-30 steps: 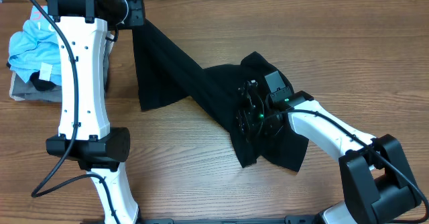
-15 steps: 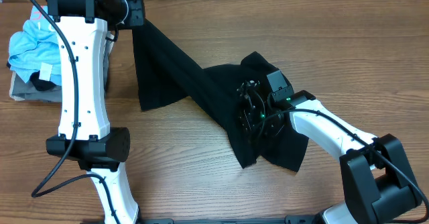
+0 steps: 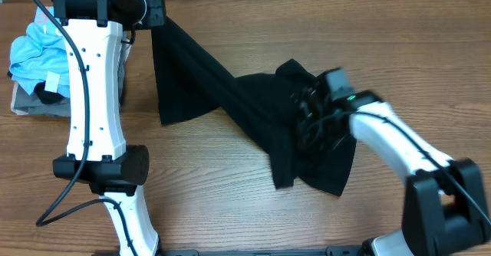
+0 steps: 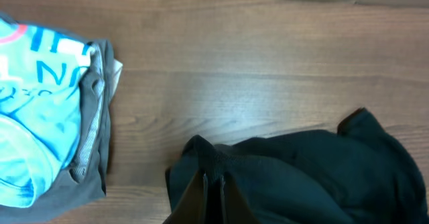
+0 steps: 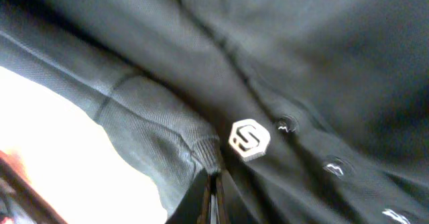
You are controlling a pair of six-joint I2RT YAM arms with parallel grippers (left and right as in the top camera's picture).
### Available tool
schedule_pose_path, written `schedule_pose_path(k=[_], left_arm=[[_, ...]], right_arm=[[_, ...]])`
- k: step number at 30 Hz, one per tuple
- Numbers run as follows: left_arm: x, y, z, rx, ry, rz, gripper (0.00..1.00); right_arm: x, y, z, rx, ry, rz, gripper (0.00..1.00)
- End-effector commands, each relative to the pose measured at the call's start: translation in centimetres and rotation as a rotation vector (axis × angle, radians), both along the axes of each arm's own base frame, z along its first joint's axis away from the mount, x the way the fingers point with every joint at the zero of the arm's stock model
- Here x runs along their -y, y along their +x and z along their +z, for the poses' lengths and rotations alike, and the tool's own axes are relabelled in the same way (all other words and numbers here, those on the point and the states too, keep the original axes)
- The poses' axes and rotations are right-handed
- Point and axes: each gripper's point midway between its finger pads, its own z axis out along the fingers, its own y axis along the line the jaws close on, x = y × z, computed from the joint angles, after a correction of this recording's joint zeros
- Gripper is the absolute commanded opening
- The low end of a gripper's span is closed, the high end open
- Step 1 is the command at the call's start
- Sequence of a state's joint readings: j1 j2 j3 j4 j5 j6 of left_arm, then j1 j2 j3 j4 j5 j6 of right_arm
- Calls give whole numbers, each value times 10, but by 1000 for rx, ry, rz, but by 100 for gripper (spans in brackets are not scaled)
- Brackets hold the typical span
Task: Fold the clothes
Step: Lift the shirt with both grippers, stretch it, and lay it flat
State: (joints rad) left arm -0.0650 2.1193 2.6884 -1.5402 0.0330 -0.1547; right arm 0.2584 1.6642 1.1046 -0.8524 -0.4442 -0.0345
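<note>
The clothes [image 3: 230,95] lie across the middle of the counter [image 3: 230,210] as one black garment. It is drawn into a taut diagonal band from the far left corner down to a crumpled heap on the right. On my right wrist view the black fabric [image 5: 301,49] fills nearly the whole picture, with a small white hexagonal label [image 5: 249,139] next to a ribbed edge. The right end effector [image 5: 213,190] has its fingers pressed together on that ribbed edge. From overhead the right end effector [image 3: 307,116] sits on the heap, blurred. The left end effector [image 4: 213,187] is clamped on a raised fold of the black cloth [image 4: 301,170]. Overhead, I see the left end effector [image 3: 153,11] holding the band's high end off the counter at the far left. Further left, well apart from the garment, a light blue printed T-shirt [image 3: 38,49] is bunched on top of a folded grey garment [image 3: 31,103].
</note>
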Motion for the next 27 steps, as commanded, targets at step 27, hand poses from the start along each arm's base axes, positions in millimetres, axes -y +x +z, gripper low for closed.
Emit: schedule_pose_path(k=[27], left_arm=[[20, -157, 267, 798, -120, -162, 4]], right_arm=[[154, -69, 414, 923, -157, -575, 4]])
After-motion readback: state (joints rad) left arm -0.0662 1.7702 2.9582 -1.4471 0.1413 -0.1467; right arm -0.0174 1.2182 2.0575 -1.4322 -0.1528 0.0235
